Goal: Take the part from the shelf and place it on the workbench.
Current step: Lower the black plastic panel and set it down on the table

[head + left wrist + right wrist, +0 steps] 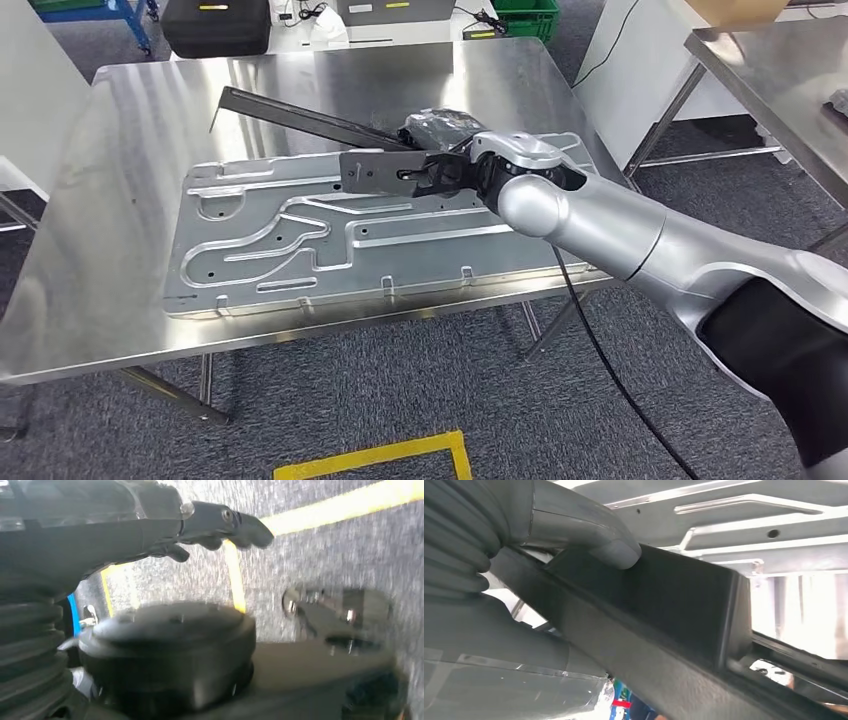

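Dark metal part (380,165), clamped by my right hand (450,172), juts past my fingers over the pressed steel panel (300,250) on the workbench (120,180). I should lower it level, then release. My left hand (215,525) hangs curled, holding nothing.
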Tool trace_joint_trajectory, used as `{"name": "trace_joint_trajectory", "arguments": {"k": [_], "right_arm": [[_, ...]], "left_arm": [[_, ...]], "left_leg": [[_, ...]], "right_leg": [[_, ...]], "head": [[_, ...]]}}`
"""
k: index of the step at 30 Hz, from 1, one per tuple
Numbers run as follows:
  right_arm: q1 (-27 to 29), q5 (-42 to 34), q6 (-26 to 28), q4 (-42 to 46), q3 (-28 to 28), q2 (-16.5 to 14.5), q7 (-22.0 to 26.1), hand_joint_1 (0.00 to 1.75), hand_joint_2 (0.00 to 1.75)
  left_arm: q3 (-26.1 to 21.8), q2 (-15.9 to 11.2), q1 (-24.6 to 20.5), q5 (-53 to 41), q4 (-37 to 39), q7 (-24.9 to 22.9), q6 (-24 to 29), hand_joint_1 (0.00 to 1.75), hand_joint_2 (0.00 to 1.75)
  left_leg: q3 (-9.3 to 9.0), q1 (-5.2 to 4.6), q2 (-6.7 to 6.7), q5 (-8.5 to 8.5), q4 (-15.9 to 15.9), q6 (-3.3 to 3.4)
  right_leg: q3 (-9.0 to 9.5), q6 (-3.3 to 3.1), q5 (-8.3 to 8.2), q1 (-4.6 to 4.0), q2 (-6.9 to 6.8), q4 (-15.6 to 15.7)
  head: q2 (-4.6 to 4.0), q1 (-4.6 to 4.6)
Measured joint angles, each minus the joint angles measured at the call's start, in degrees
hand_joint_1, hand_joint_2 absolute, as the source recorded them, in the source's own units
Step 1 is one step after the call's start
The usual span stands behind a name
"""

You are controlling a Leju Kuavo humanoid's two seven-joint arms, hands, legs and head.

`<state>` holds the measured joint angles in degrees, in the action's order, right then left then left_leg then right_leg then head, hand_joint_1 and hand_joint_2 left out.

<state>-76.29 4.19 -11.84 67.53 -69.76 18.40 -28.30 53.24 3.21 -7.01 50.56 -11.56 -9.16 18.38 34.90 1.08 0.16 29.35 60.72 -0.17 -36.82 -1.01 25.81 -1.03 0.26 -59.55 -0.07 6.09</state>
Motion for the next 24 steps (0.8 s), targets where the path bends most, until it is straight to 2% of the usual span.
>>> {"name": "trace_joint_trajectory", "arguments": {"k": [2,3,6,7,8,9,10,11,12,13,16,18,19,21,22,23,24], "right_arm": [[-0.04,0.01,0.0,0.05,0.14,-0.05,0.0,1.75,1.75],[-0.13,0.01,0.01,0.08,0.21,-0.06,0.0,1.75,1.75],[-0.08,-0.01,-0.02,0.05,0.19,-0.03,0.0,1.75,1.75],[0.09,-0.01,-0.03,0.03,0.14,-0.03,0.0,1.75,1.75],[0.25,-0.02,-0.04,0.03,0.1,-0.05,0.0,1.75,1.75],[0.32,-0.01,-0.05,0.03,0.1,-0.06,0.0,1.75,1.75],[0.34,-0.01,-0.04,0.03,0.14,-0.05,0.0,1.75,1.75],[0.3,0.0,-0.04,0.03,0.16,-0.04,0.0,1.75,1.75],[0.27,0.0,-0.04,0.02,0.19,-0.02,0.0,1.75,1.75],[0.26,0.0,-0.04,0.01,0.2,0.0,0.0,1.75,1.75],[0.3,-0.01,-0.01,0.01,0.22,-0.01,0.01,1.75,1.75],[0.24,-0.01,-0.01,0.14,0.3,0.01,-0.05,1.75,1.75],[0.21,-0.02,-0.01,0.25,0.33,0.04,-0.17,1.75,1.75],[0.29,-0.03,-0.04,0.46,0.28,0.19,-0.45,1.75,1.75],[0.4,-0.04,-0.06,0.5,0.23,0.26,-0.57,1.75,1.75],[0.49,-0.05,-0.08,0.51,0.2,0.31,-0.63,1.75,1.75],[0.53,-0.05,-0.09,0.51,0.2,0.33,-0.67,1.75,1.75]], "left_arm": [[0.0,0.04,-0.03,0.0,0.0,0.0,-0.04,0.0,1.75],[0.0,0.03,-0.03,0.0,0.0,0.0,-0.04,0.0,1.75],[-0.02,-0.1,-0.12,0.0,-0.02,0.09,-0.05,0.0,1.75],[-0.02,-0.15,-0.2,0.0,-0.03,0.13,-0.06,0.0,1.75],[-0.02,-0.19,-0.27,0.0,-0.04,0.13,-0.07,0.0,1.75],[-0.02,-0.19,-0.29,0.0,-0.04,0.12,-0.07,0.0,1.75],[-0.02,-0.2,-0.28,0.0,-0.04,0.1,-0.06,0.0,1.75],[-0.02,-0.19,-0.22,0.0,-0.04,0.07,-0.06,0.0,1.75],[-0.01,-0.19,-0.17,0.0,-0.04,0.04,-0.05,0.0,1.75],[-0.01,-0.21,-0.1,0.0,-0.04,0.02,-0.05,0.0,1.75],[0.0,-0.29,0.03,0.01,-0.02,0.0,-0.04,0.0,1.75],[0.0,-0.29,0.01,0.07,-0.02,0.0,-0.04,0.0,1.75],[0.0,-0.29,0.01,0.11,-0.02,0.0,-0.04,0.0,1.75],[0.0,-0.33,0.04,0.28,-0.01,0.01,-0.04,0.0,1.75],[0.0,-0.34,0.07,0.41,-0.01,0.03,-0.04,0.0,1.75],[0.0,-0.36,0.09,0.53,0.0,0.05,-0.04,0.0,1.75],[0.0,-0.35,0.1,0.63,0.0,0.07,-0.04,0.0,1.75]], "left_leg": [[0.16,-0.09,0.0,0.58,0.37,-0.49],[0.79,-0.14,-0.08,1.48,1.68,-0.7],[5.44,-0.1,-0.3,5.61,10.72,-1.14],[6.67,-0.08,-0.29,6.01,12.94,-1.28],[7.01,-0.07,-0.26,5.34,13.35,-1.39],[6.35,-0.05,-0.19,3.64,11.73,-1.47],[4.94,-0.02,-0.07,1.41,8.52,-1.5],[3.47,-0.07,0.06,-0.14,5.44,-1.51],[2.15,-0.08,0.16,-0.97,2.65,-1.35],[1.42,-0.12,0.2,-1.07,1.09,-1.08],[1.03,-0.1,0.0,-0.58,0.43,-0.1],[0.77,0.17,-0.06,-0.57,0.31,0.41],[0.62,0.27,-0.05,-0.49,0.28,0.62],[0.36,0.3,-0.03,-0.27,0.28,0.98],[0.18,0.29,-0.03,-0.13,0.28,1.07],[-0.05,0.25,-0.03,0.03,0.28,1.12],[-0.36,0.17,-0.04,0.24,0.28,1.13]], "right_leg": [[0.86,-0.23,-0.06,0.23,-0.28,1.5],[1.27,-0.28,-0.24,0.41,-0.42,2.21],[1.68,-0.52,-0.33,0.61,-0.59,2.75],[1.69,-0.53,-0.24,0.61,-0.58,2.68],[1.72,-0.47,-0.11,0.63,-0.54,2.55],[1.76,-0.33,0.1,0.69,-0.48,2.3],[1.8,-0.11,0.43,0.78,-0.42,1.9],[1.77,0.18,0.81,0.79,-0.36,1.46],[1.65,0.49,1.15,0.76,-0.28,0.91],[1.49,0.78,1.36,0.71,-0.24,0.54],[1.21,1.37,1.53,0.64,-0.21,0.29],[0.41,1.95,2.86,0.74,-0.23,-1.72],[-0.77,2.31,4.19,0.84,-0.23,-4.28],[-4.38,2.79,7.0,1.06,-0.24,-11.39],[-6.0,2.86,7.62,1.12,-0.24,-14.2],[-6.86,2.78,7.19,1.15,-0.24,-15.25],[-6.7,2.56,5.64,1.14,-0.23,-14.19]], "head": [[0.0,-0.08],[0.0,-0.37],[0.0,-1.61],[0.0,-1.92],[0.0,-2.16],[0.0,-2.39],[0.0,-2.59],[0.0,-2.81],[0.0,-2.98],[0.0,-2.99],[0.0,-2.65],[0.0,-2.31],[0.0,-2.06],[0.0,-1.46],[0.0,-1.16],[0.0,-0.84],[0.0,-0.5]]}}
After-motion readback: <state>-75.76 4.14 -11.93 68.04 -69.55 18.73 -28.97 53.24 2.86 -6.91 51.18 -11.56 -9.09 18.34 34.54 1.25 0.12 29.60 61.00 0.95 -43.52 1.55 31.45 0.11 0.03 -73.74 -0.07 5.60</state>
